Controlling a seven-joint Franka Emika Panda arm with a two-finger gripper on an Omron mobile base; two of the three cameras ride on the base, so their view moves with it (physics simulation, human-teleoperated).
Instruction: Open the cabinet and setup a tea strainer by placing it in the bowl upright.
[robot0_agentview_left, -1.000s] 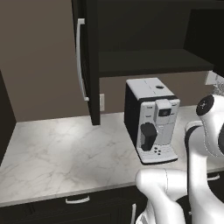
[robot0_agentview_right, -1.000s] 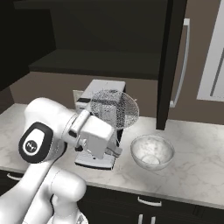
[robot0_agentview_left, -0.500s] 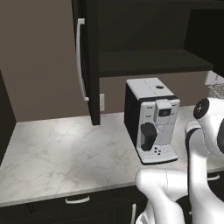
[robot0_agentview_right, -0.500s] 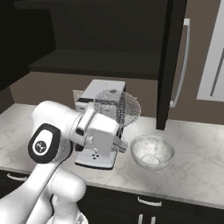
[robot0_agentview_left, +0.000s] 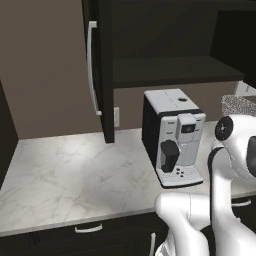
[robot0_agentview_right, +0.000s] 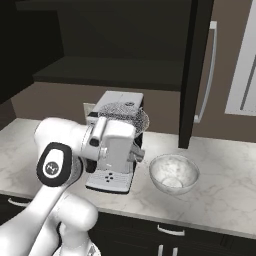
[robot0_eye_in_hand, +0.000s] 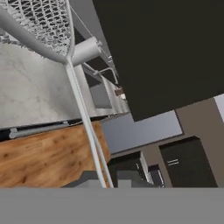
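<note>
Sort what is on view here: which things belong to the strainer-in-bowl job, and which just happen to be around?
Part of the job:
- cabinet, door open
- tea strainer, held by the shut end effector
- bowl, standing on the counter, nothing in it yet

Just around:
- coffee machine
- counter
- lower drawers

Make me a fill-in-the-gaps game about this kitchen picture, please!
1. The cabinet doors above the counter are ____.
2. The gripper is holding the tea strainer in the air by its thin ____.
3. The bowl sits on the counter beside the ____ machine.
4. Inside the bowl there is ____ right now.

Missing words: open; handle; coffee; nothing
</note>
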